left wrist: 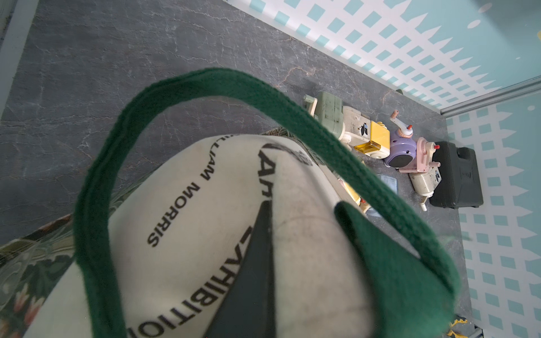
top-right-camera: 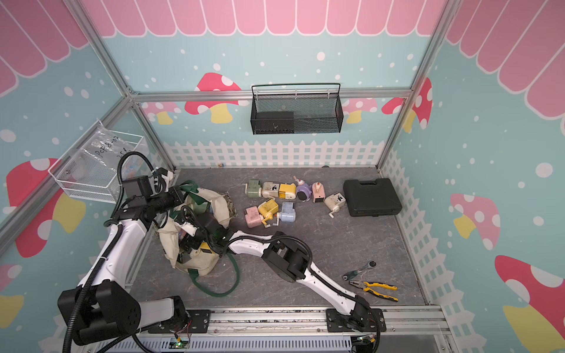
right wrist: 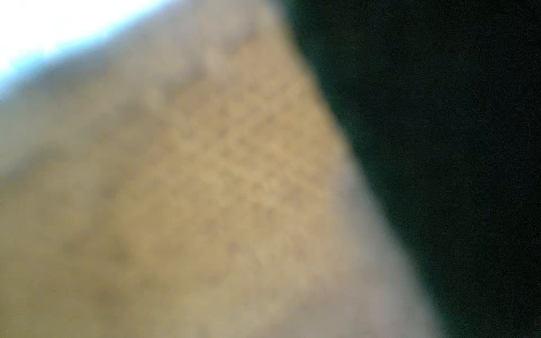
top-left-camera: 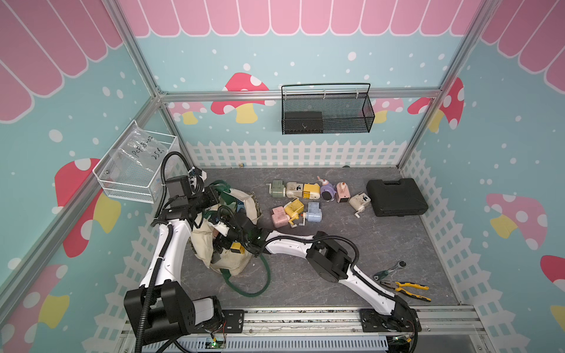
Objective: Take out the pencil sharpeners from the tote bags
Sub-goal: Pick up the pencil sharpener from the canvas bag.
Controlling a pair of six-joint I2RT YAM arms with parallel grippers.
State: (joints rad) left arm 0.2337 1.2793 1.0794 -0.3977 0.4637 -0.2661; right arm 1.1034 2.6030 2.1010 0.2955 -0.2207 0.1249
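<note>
Inside the mouth of the tote bag (top-left-camera: 227, 264), the right gripper (top-left-camera: 220, 244) stands with its jaws spread wide. Whether anything sits between them cannot be told: the right wrist view shows only blurred canvas close against the lens. A yellow pencil sharpener (top-left-camera: 237, 247) lies just beside the jaws, on the wrist side, at the bag's rim.

The left gripper (top-left-camera: 217, 197) is fully closed on the bag's opposite rim, next to a green strap handle (left wrist: 205, 79). In the left wrist view a dark finger (left wrist: 251, 263) lies flat against the lettered canvas.

The extracted pencil sharpeners (top-left-camera: 311, 190) lie on the table, well apart from both sets of jaws.

Hazards from this position:

1. Cloth drapes against the right jaws. On closing, they may pinch canvas along with, or instead of, a sharpener, and the bag would lift with it.
2. A protruding crank may hook the rim or strap during withdrawal.
3. If the left grip slips, the mouth will probably collapse over the right jaws.
4. The loose strap loop (top-left-camera: 265, 282) begins just behind the right jaws, beneath the wrist. Retraction may snag it and drag the bag.
</note>
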